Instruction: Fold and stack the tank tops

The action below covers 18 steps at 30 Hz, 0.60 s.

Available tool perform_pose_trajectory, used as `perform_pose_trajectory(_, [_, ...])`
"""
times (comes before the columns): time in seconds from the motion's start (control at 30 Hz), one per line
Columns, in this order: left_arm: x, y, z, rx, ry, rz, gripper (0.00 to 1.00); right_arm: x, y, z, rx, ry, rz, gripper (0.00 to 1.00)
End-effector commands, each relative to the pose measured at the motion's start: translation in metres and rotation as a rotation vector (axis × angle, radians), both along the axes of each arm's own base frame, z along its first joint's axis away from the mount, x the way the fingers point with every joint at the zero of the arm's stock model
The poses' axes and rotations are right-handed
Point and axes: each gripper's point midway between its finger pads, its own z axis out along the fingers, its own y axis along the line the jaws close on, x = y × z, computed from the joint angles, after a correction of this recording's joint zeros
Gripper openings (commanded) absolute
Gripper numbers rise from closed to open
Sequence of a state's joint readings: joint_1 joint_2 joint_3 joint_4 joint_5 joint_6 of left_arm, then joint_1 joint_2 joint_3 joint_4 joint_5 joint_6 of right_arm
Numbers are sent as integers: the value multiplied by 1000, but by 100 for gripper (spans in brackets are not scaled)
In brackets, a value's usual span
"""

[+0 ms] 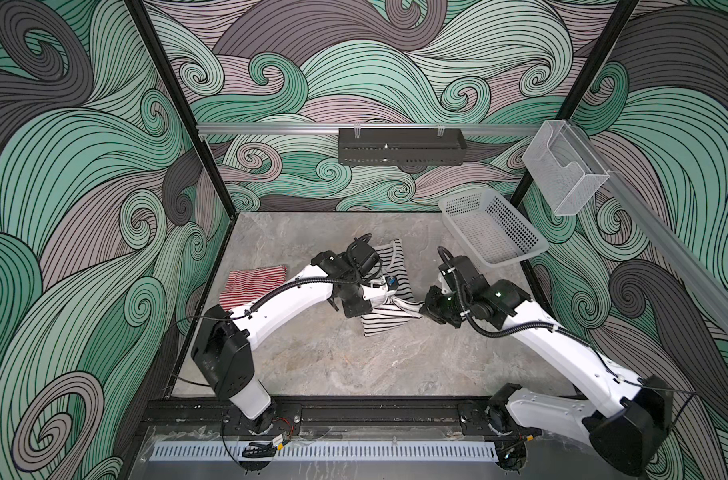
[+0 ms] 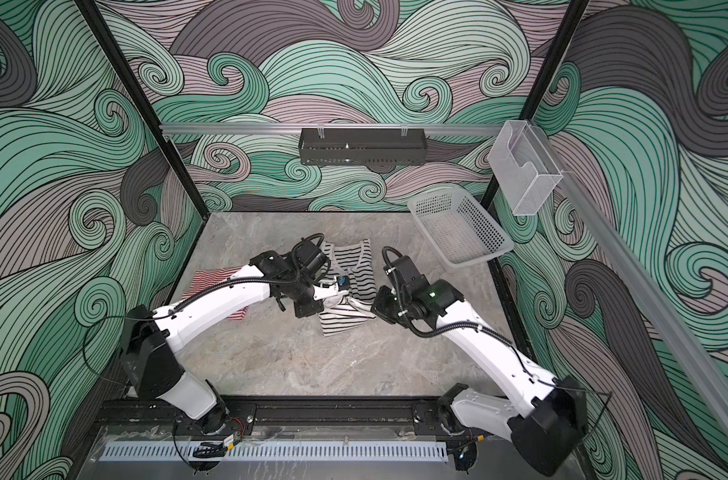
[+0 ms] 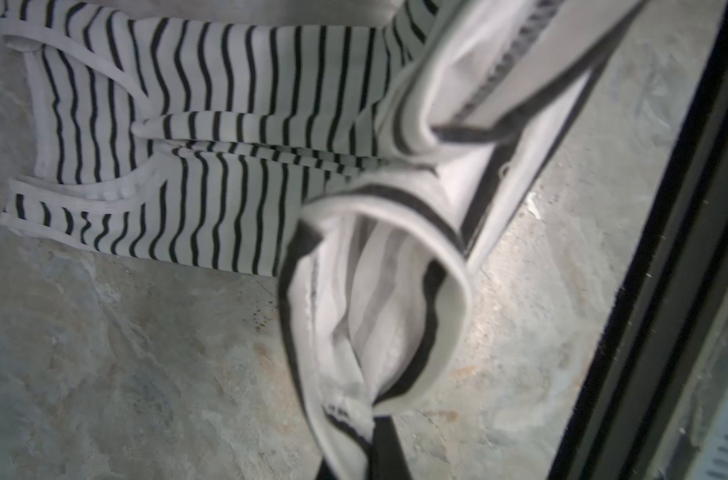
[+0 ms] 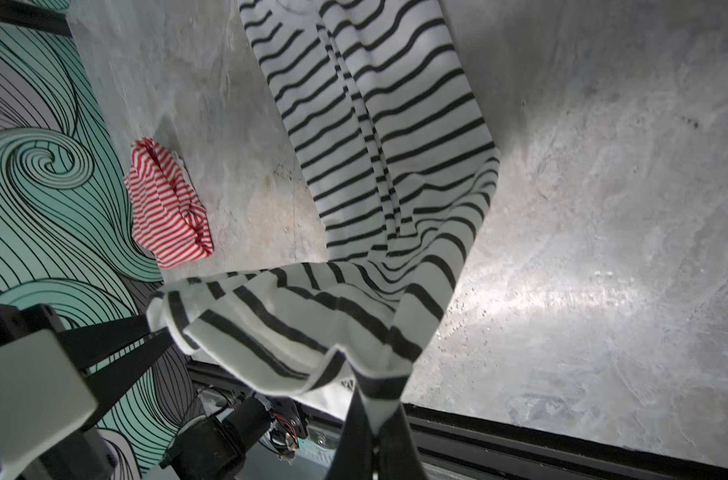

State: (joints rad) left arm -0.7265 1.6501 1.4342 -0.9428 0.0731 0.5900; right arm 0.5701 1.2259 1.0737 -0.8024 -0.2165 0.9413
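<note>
Black-striped tank top (image 1: 389,257), judged soft, light and limp, is held at the middle of the table (image 1: 354,365) by its hem corners, one clamped in the left gripper (image 3: 375,428), one in the right gripper (image 4: 377,401), straps laid flat; folded red-striped tank top (image 1: 250,282) is seen well apart.

black-striped white cloth tank top (image 3: 212,137): soft matt knit. red-and-white striped cloth tank top (image 4: 167,203): same. grey marbled tabletop (image 4: 582,249): smooth, slight sheen. white perforated basket (image 1: 470,205): matt plastic.

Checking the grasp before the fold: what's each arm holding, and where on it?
The black-striped tank top, by its bottom hem: left gripper pinches one side, right gripper the other, that end raised.
</note>
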Motion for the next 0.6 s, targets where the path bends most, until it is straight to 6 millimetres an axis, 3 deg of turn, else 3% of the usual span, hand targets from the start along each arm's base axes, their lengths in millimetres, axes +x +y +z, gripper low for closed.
perform_pose_trajectory(0.0, [36,0,-2,3,-31,23,0,23,0,-1,2,9,49,0])
perform_pose_trajectory(0.13, [65,-1,-19,20,-4,61,0,56,3,-15,20,42,52,0])
perform_pose_trajectory(0.33, [95,4,-49,28,28,117,0,88,6,-44,19,89,50,0])
perform_pose_trajectory(0.57, [103,4,-71,45,80,140,0,113,1,-74,34,135,31,0])
